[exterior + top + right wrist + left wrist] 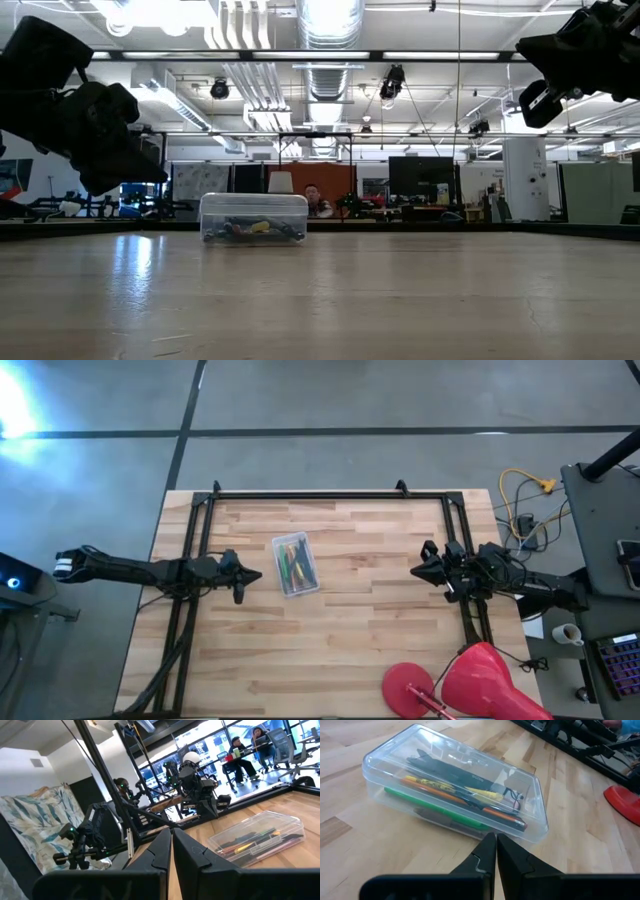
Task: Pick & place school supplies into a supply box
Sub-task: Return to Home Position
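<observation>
The supply box (pixel 295 565) is a clear plastic case, closed, lying flat on the table with pens and pencils inside: green, orange, yellow and black ones (pixel 455 795). It also shows in the low view (pixel 254 218) and the right wrist view (pixel 257 838). My left gripper (pixel 258 576) hovers just left of the box, shut, touching nothing; its fingertips (pixel 496 840) point at the box. My right gripper (pixel 415 570) is shut and held in the air near the table's right side, well away from the box. No scissors show.
A red dome-shaped lamp (pixel 470 682) stands at the table's near right corner. A black frame (pixel 330 495) runs along the far, left and right edges. Yellow-tipped cables (pixel 530 495) lie off the table to the right. People sit in the room beyond (pixel 245 755).
</observation>
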